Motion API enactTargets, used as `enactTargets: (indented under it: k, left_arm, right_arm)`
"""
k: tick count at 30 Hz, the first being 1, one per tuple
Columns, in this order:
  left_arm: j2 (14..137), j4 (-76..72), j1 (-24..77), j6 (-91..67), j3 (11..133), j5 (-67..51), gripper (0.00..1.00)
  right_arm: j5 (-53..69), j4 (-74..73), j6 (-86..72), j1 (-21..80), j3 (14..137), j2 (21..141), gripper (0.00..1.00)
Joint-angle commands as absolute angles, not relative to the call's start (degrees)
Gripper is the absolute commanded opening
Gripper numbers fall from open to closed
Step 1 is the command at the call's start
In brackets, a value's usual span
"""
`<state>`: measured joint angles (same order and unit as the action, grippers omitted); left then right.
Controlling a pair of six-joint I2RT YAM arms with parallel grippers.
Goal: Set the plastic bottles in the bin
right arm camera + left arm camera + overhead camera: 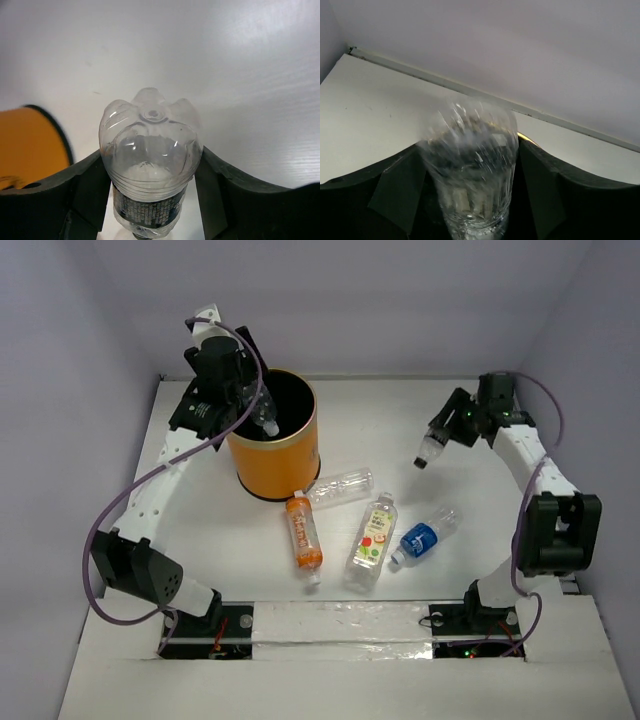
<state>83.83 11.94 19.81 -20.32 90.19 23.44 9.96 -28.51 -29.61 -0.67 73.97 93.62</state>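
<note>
The orange bin [272,445] with a black inside stands at the back left. My left gripper [248,400] is above its left rim, open, having let go of a clear bottle [265,418] that is dropping into the opening. In the left wrist view this bottle [470,170] is blurred between the fingers [395,190]. My right gripper [442,435] is raised at the back right, shut on a clear dark-labelled bottle [429,451], whose base faces outward in the right wrist view [150,145]. A clear bottle [340,487], an orange bottle [304,532], a white fruit-labelled bottle [372,537] and a blue-labelled bottle [424,537] lie on the table.
The white table [480,500] is walled on the left, back and right. The bin's orange wall [30,145] shows at the left of the right wrist view. A bit of the bin's golden rim [522,136] shows beside the dropping bottle.
</note>
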Motion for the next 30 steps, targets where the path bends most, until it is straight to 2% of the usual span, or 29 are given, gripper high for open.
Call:
enactTargets:
  k: [1,3,7,11,17,20,27,28,29,30]
  left_arm:
    - [82.79,7.03,20.65,-18.72,91.23,24.00,0.72]
    - [82.27,7.12,21.18,-19.07,91.84,22.77,0.77]
    - [80.25,10.27,22.24,-21.44,93.95,20.05,0.77]
    - [74.29,15.37,25.83,-24.52,92.03,17.67,0.65]
    - [57.62,22.75,30.49,-33.65,75.08,12.40,0.40]
    - [48.30,28.20,31.72,-38.84,65.68,9.94,0.34]
    - [36.31,34.37,32.78,-47.37,47.84,0.71,0.37]
    - [35.86,33.84,32.78,-47.98,46.94,0.27,0.39]
    - [35.95,33.32,32.78,-48.42,46.06,-0.78,0.45]
    - [36.56,32.35,32.78,-48.34,44.75,-2.10,0.49]
  right_arm:
    - [12.03,-23.73,-32.16,-0.53,81.11,85.79,0.47]
    - [12.92,-23.20,-33.57,1.31,83.66,82.63,0.48]
    - [11.61,-22.41,-35.59,6.84,93.57,80.51,0.48]
    - [8.62,-20.57,-36.74,14.49,102.71,82.17,0.49]
    - [4.57,-17.67,-37.00,25.91,114.07,91.48,0.50]
    - [2.82,-16.70,-37.35,30.48,119.34,97.10,0.50]
    - [-1.92,-21.79,-35.86,38.31,135.60,112.22,0.51]
    - [-2.19,-22.41,-35.77,38.84,136.92,113.54,0.52]
    - [-2.46,-23.20,-35.68,38.85,138.93,114.69,0.55]
    - [-2.72,-23.46,-35.68,39.63,139.56,116.09,0.64]
